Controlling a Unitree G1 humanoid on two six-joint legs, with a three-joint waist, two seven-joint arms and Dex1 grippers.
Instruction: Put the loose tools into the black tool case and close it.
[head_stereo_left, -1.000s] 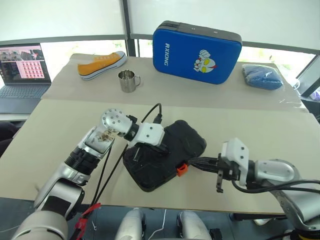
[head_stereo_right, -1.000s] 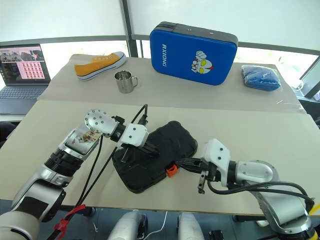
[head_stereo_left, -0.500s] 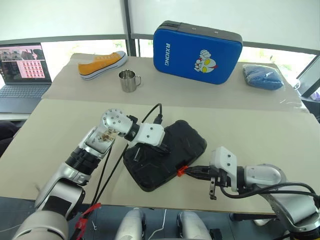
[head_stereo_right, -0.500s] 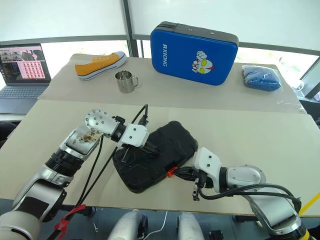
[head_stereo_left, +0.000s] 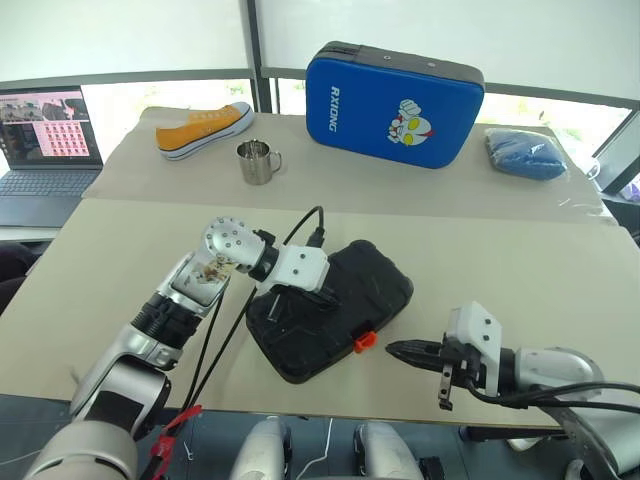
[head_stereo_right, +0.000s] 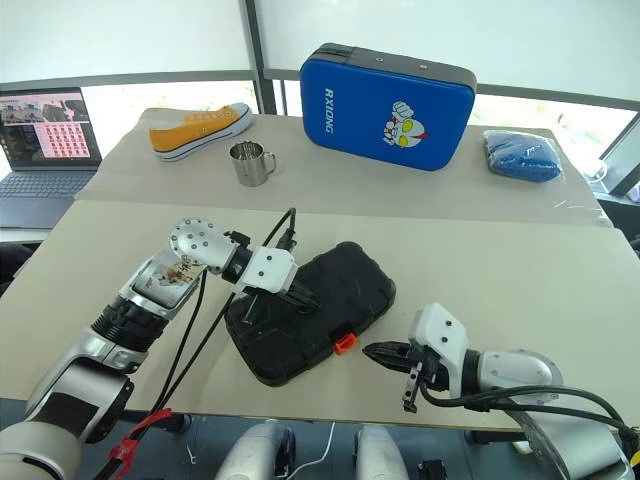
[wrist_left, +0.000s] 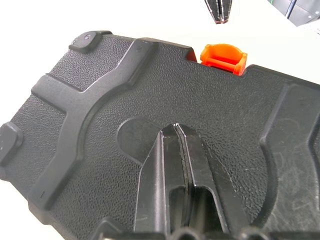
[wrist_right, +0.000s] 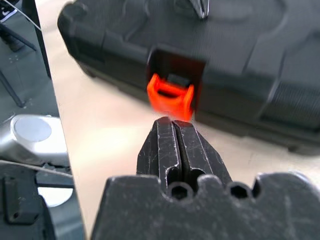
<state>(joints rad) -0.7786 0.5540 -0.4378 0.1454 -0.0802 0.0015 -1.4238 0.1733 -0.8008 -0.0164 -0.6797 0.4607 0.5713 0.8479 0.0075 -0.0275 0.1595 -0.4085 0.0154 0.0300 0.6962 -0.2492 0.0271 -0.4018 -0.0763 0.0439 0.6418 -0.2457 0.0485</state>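
The black tool case (head_stereo_left: 378, 285) lies shut in the middle of the table, its orange latch (head_stereo_left: 364, 341) facing the front edge. My left gripper (head_stereo_left: 326, 296) is shut, and its fingertips (wrist_left: 175, 129) rest on the lid's textured surface (wrist_left: 95, 95). My right gripper (head_stereo_left: 392, 349) is shut and hangs low over the table just right of the latch (wrist_right: 170, 95), pointing at it with a small gap between them. It holds nothing. The loose tools are out of view.
A blue zip case (head_stereo_left: 395, 90) stands at the back, with a metal mug (head_stereo_left: 258, 162) and an orange shoe (head_stereo_left: 204, 128) to its left. A blue cloth bundle (head_stereo_left: 525, 153) lies at the back right. A laptop (head_stereo_left: 45, 150) sits far left. The table's front edge is close below my right gripper.
My right gripper was at the latch half a second ago; it has since sunk and drawn back to the right, away from it. The left gripper and the case have not moved.
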